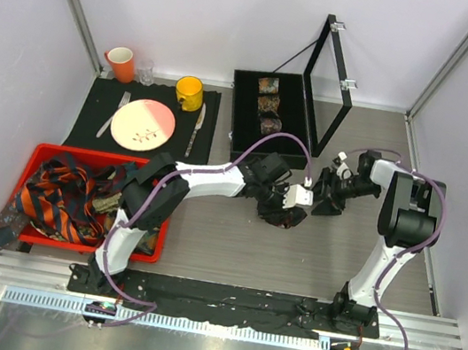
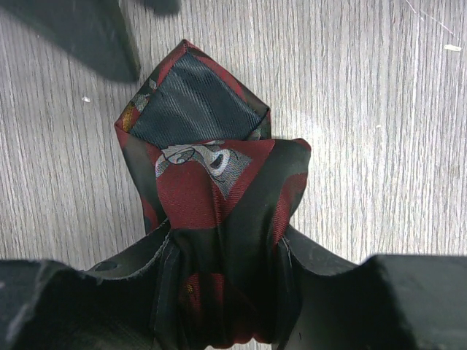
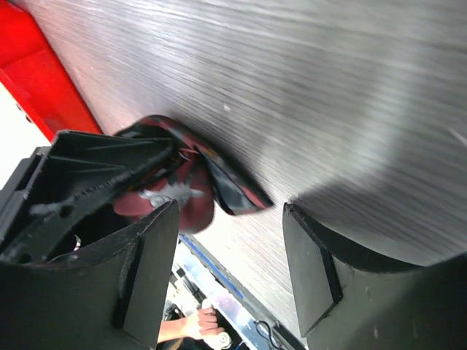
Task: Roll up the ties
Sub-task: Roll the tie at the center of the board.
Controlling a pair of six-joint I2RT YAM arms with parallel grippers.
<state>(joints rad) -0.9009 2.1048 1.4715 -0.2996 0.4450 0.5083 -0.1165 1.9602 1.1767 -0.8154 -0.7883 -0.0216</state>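
Note:
A dark red-brown patterned tie (image 2: 197,189), rolled into a coil with its pointed end lying on the wood table, sits between the fingers of my left gripper (image 2: 226,251), which is shut on it. From above, this coil (image 1: 281,218) lies at mid-table under the left gripper (image 1: 290,204). My right gripper (image 1: 322,196) hovers just to its right, open with nothing between its fingers (image 3: 149,270). In the right wrist view the tie (image 3: 191,208) is just beyond the open right gripper (image 3: 230,255). More ties (image 1: 63,200), orange-navy striped, are heaped in a red bin (image 1: 49,151).
An open black box (image 1: 240,127) at the back holds three rolled ties (image 1: 268,104), its lid (image 1: 330,83) standing upright. At back left, a dark placemat (image 1: 94,98) carries a plate (image 1: 143,124), cutlery, an orange cup (image 1: 121,63) and a yellow mug (image 1: 189,92). One tie end hangs over the bin's left side.

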